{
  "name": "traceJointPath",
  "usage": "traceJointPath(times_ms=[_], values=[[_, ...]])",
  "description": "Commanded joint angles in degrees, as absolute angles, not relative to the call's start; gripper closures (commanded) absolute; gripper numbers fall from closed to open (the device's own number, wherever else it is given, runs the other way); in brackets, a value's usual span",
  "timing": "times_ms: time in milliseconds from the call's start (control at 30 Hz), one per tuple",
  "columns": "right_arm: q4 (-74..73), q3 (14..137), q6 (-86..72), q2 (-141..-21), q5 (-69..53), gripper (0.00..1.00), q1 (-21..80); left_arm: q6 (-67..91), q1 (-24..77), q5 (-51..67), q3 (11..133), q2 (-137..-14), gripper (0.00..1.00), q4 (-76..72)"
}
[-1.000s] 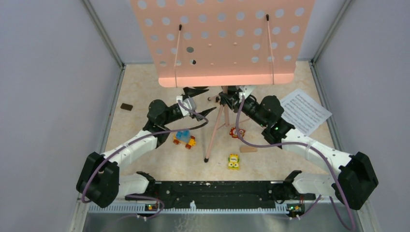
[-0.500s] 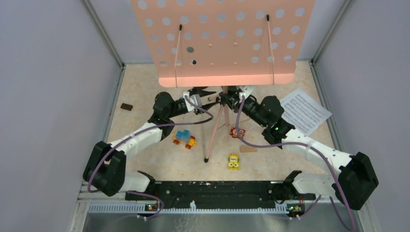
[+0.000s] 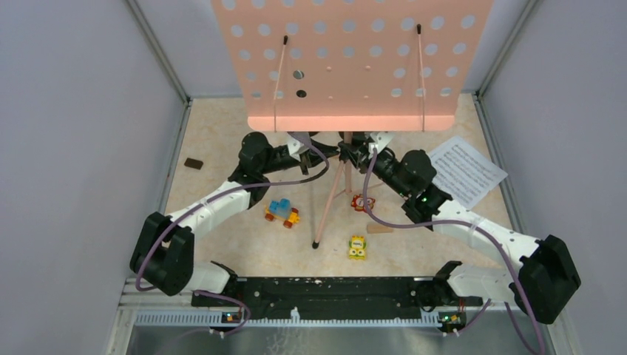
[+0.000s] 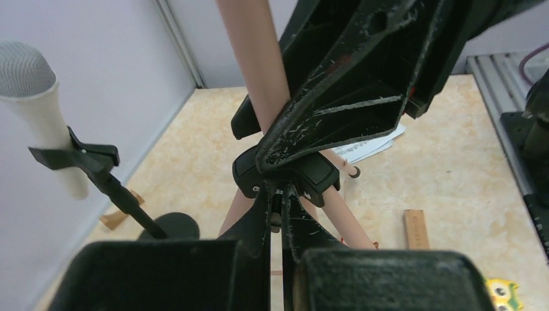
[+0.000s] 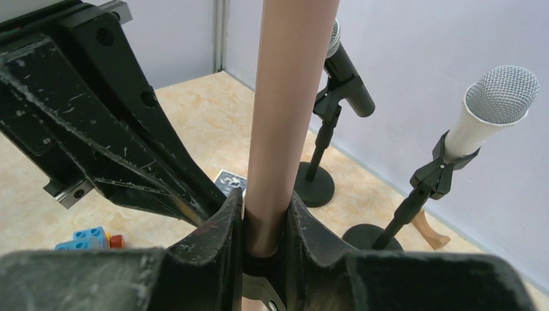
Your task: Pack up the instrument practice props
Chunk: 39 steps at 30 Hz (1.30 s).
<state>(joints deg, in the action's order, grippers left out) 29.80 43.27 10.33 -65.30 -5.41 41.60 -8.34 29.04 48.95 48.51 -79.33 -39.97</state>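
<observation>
The pink perforated music desk (image 3: 347, 59) stands on its pink pole (image 5: 288, 97), above the tripod legs (image 3: 325, 207). My right gripper (image 5: 265, 220) is shut on the pole just above the black collar (image 4: 314, 172). My left gripper (image 4: 283, 210) meets it from the left, its jaws shut on a small knob under that collar. In the top view both grippers, left (image 3: 325, 151) and right (image 3: 353, 151), sit under the desk's lower edge. A white sheet-music page (image 3: 464, 170) lies at the right. The dark microphone (image 5: 346, 71) and white microphone (image 5: 482, 123) stand in black round-based holders (image 5: 315, 184).
Small toys lie near the tripod: a blue and yellow car, a yellow-green one (image 3: 358, 246) with a face and a red flower-shaped one (image 3: 361, 202). A wooden block (image 3: 381, 228) lies beside them and a small dark piece (image 3: 194, 163) at the left wall. Walls close in the floor on three sides.
My left gripper has swung right to the stand's collar and closed there. The music desk has shifted slightly to the right. The right gripper has kept its grip on the pole.
</observation>
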Motion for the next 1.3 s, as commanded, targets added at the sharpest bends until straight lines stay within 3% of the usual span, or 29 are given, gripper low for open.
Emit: traceJointPath(times_ms=[0, 300, 733, 933, 1033, 1167, 1267], values=[[26.68, 39.82, 13.72, -65.20, -13.72, 1.00, 43.77, 4.04, 28.92, 41.39, 49.29, -80.67, 1.00, -35.35], [27.50, 39.55, 12.92, -65.65, -13.80, 1.00, 43.72, 24.55, 28.82, 34.08, 53.78, -85.21, 1.00, -19.28], [26.81, 39.11, 13.07, -64.78, -13.71, 1.00, 43.76, 59.84, 28.38, 41.47, 50.58, -94.20, 1.00, -24.96], [26.37, 39.54, 13.07, -64.70, -13.88, 1.00, 43.75, 63.49, 27.39, 41.51, 51.94, -96.28, 0.96, -20.94], [26.28, 39.48, 13.10, -64.44, -13.89, 1.00, 43.75, 62.16, 27.08, 39.81, 52.23, -95.05, 0.69, -18.73], [26.51, 39.38, 12.72, -64.24, -12.95, 1.00, 43.75, 56.47, 26.63, 36.69, 53.27, -91.52, 0.17, -15.64], [26.37, 40.05, 12.39, -64.30, -12.16, 1.00, 43.74, 51.13, 26.26, 33.88, 54.31, -86.99, 0.04, -13.41]])
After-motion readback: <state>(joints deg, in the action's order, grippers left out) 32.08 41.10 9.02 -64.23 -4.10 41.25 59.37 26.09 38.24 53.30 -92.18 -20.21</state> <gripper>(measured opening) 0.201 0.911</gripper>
